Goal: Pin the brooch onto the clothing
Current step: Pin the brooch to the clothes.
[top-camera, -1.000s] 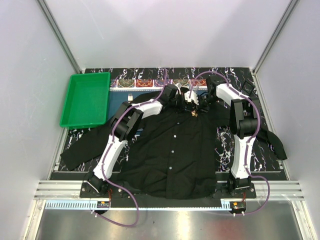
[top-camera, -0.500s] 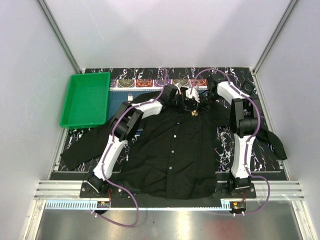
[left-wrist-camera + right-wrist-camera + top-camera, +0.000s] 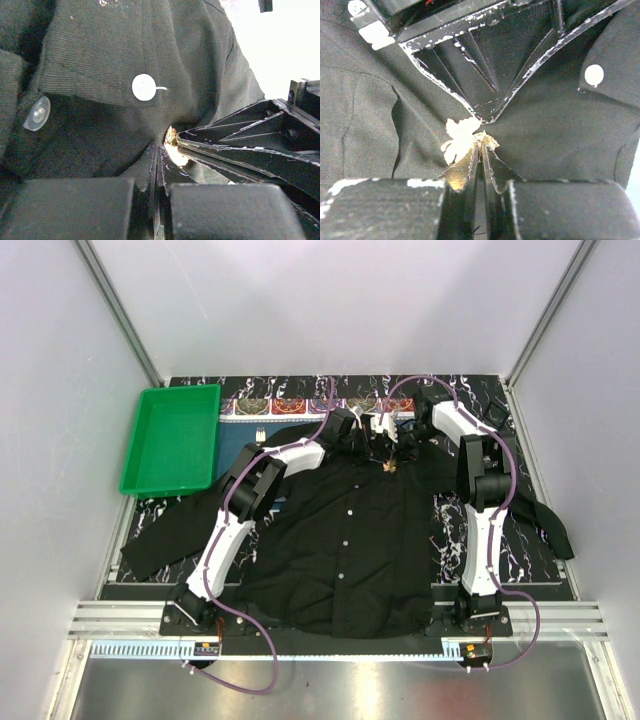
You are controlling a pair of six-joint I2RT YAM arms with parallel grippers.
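Brooch (image 3: 462, 140): golden leaf, lying on the black shirt (image 3: 340, 540) at the tips of the right claw (image 3: 481, 146).
Right claw: narrow, tips pinching the brooch's edge.
Left claw (image 3: 159, 150): closed tight, tip to tip with the right claw, against a shirt fold; whether cloth is held, cannot tell.
White button (image 3: 144, 87): just beyond the left claw.
Green tray (image 3: 170, 440): on the bench (image 3: 450, 530), well apart from both claws.
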